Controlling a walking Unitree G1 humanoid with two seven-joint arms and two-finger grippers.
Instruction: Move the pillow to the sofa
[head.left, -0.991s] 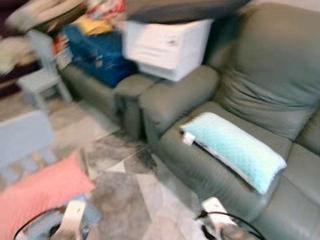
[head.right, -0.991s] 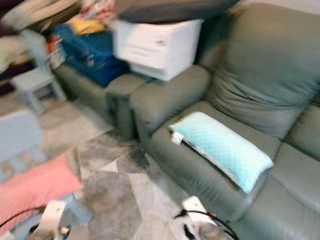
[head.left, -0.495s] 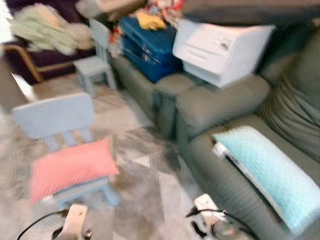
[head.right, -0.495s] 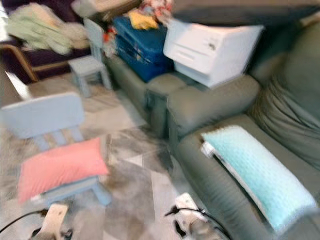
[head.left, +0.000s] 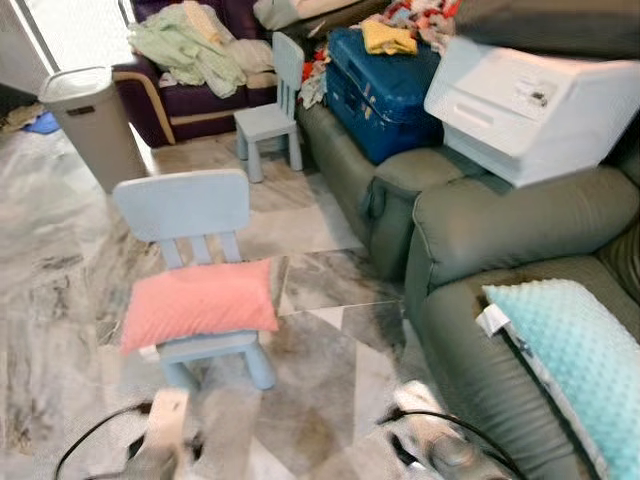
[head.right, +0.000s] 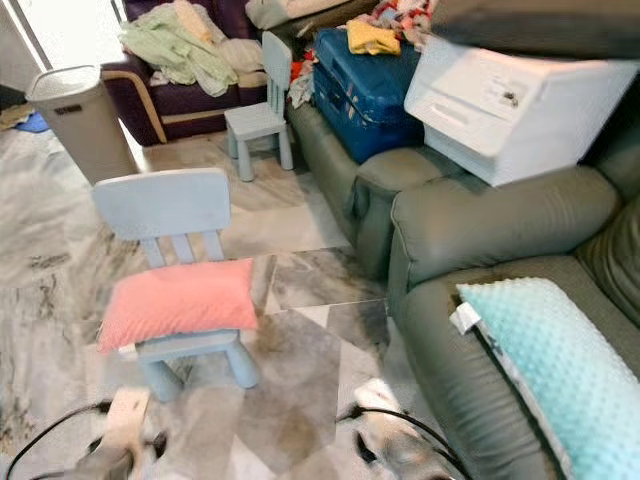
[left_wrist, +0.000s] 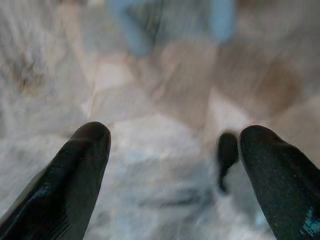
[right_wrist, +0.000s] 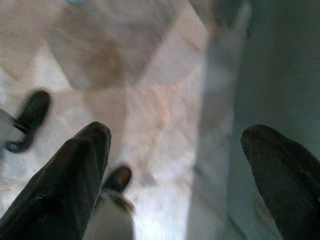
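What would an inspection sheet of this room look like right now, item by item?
Surface: grey marbled floor.
Job's things: pink pillow lying on small blue chair; grey sofa holds a teal pillow.
Clutter: white box on the sofa arm, blue suitcase, clothes pile.
Grippers: left gripper and right gripper high over the floor, jaws open, empty.
Cables: black cable by the arms.
Surroundings: second chair, bin.

Grey marble tile floor (head.left: 60, 290); small light-blue plastic chair (head.left: 185, 215); dark purple armchair (head.left: 180, 105); grey plastic bin (head.left: 92, 125) in bright daylight.
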